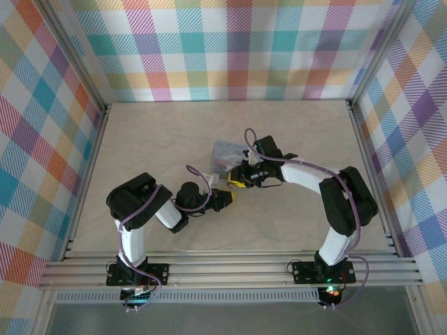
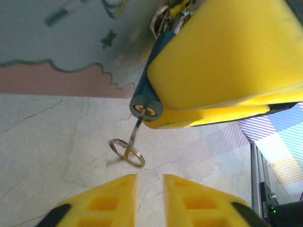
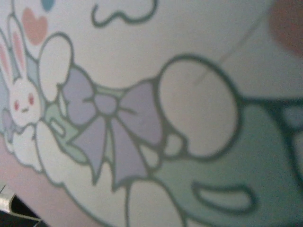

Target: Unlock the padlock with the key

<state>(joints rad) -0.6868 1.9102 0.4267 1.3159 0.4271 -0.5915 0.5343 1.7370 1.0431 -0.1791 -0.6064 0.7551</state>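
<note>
The right fingers (image 2: 222, 56), yellow and blocky, are clamped on the padlock (image 2: 146, 101), a small dark blue body gripped between the two pads and held tilted just above the counter (image 2: 47, 142). Its round lower end pokes out from the pads and faces the left wrist camera, with the brass-coloured keyhole showing. The key (image 2: 136, 130) is seated in that keyhole: its thin grey shaft slants down and away from the lock, and the wire ring (image 2: 127, 152) at its end hangs in the air above the pale marbled counter. The left fingers (image 2: 106, 203) sit just short of the ring, apart from it, with a narrow gap between them and nothing in it. Right behind the padlock stands the pale blue tin (image 2: 71, 42), its printed side close to the right wrist camera, showing a white rabbit, a lilac bow and green outlines. From above, both arms bend inward and meet near the middle of the counter, just in front of the tin, with plaid walls on three sides.
</note>
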